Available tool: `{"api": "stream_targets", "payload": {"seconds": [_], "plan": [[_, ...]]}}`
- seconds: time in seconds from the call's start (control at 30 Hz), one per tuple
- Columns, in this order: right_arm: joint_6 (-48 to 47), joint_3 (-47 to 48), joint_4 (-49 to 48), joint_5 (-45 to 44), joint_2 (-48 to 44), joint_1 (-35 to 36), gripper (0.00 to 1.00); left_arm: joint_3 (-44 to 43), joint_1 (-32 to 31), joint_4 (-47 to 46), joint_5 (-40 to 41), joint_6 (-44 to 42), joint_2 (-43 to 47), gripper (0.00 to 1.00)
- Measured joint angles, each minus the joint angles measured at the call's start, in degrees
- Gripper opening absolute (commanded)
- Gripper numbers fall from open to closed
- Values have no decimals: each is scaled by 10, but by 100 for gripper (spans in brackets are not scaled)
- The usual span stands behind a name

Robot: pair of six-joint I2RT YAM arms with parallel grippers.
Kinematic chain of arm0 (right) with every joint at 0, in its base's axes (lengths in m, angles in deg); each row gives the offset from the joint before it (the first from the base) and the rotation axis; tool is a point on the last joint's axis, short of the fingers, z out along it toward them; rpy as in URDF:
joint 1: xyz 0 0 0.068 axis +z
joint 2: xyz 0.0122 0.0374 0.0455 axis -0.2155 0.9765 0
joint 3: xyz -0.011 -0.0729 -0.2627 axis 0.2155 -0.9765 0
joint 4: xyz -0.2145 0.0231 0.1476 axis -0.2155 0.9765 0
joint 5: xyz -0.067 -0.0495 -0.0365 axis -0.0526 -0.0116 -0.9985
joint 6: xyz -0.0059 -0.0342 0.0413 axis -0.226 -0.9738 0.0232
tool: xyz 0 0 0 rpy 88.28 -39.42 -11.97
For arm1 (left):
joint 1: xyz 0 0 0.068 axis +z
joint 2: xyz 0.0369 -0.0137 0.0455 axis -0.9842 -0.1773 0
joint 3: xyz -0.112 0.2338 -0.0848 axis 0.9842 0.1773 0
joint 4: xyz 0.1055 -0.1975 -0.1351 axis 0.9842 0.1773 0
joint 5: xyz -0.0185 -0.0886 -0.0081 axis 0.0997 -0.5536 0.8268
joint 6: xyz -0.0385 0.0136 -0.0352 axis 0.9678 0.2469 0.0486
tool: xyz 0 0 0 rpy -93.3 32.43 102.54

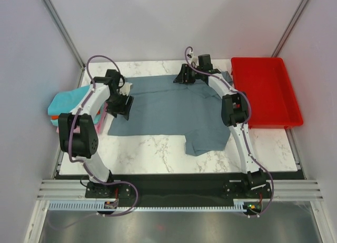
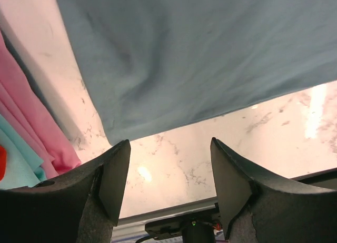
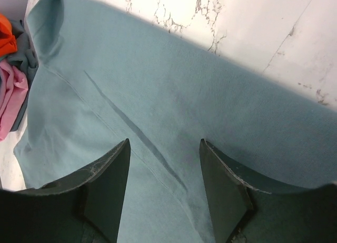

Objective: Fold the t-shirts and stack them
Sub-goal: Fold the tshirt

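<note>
Grey-blue shirt [image 1: 168,110], folded stack [image 1: 64,102] partly hidden

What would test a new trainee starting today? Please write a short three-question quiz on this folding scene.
1. True or false: the left gripper is shut on the grey-blue shirt.
2. Where is the stack of folded shirts? A) at the table's left edge; B) on top of the grey-blue shirt; C) between the arm bases.
3. Which gripper hovers at the grey-blue shirt's far edge?
Key: 1 false, its jaws stand open over the shirt's edge; 2 A; 3 the right gripper.
</note>
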Motion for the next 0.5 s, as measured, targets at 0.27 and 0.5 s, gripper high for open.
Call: {"api": "stream_targets", "payload": {"seconds": [0.27, 0.5], "plan": [[-6, -7, 0, -5, -5, 0, 64, 83, 47, -8, 16, 0, -30, 65], [-14, -19, 0, -10, -13, 1, 65, 97, 65, -75, 42, -1, -73, 64]]}}
